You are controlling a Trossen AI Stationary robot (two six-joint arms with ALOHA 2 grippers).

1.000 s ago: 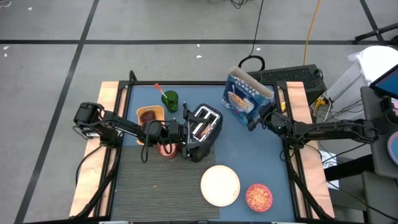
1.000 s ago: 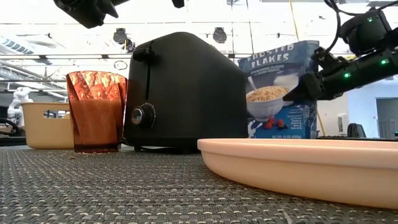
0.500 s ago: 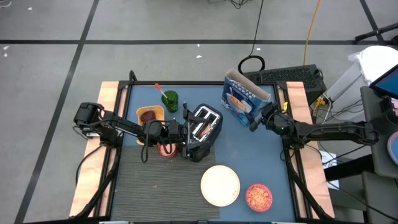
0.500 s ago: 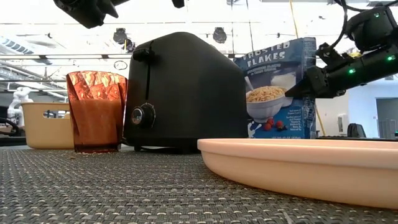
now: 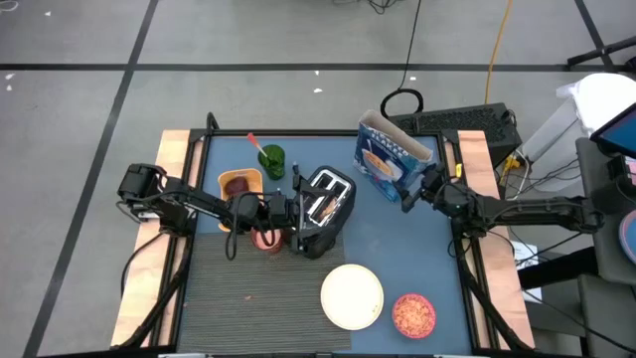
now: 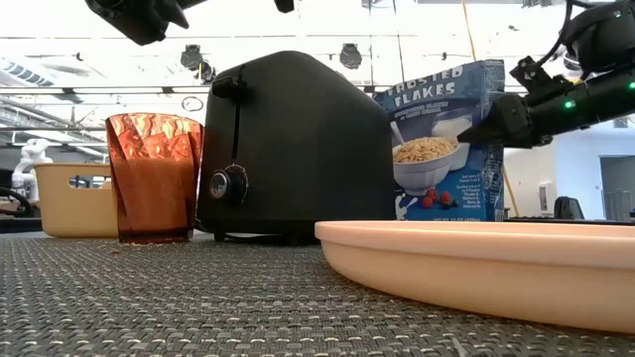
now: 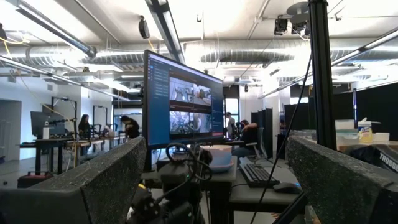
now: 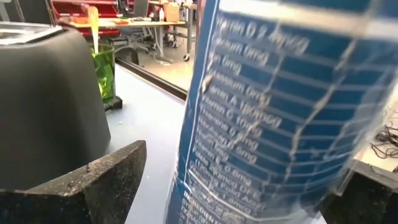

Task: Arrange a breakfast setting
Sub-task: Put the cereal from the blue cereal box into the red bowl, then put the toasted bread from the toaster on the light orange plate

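Centrally, the toaster (image 5: 324, 210) stands apparently touching the amber cup (image 5: 265, 239).

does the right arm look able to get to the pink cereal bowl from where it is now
Probably yes. The right gripper is open beside the cereal box, and the pink bowl sits on the same side of the table with bare blue surface between them; the plate lies off to the side.

On the bench (image 5: 397, 239), the cream plate (image 5: 352, 295) lies near the front, with the pink bowl (image 5: 413, 314) just right of it. The toaster (image 5: 324, 210) stands left of the cereal box (image 5: 391, 157).
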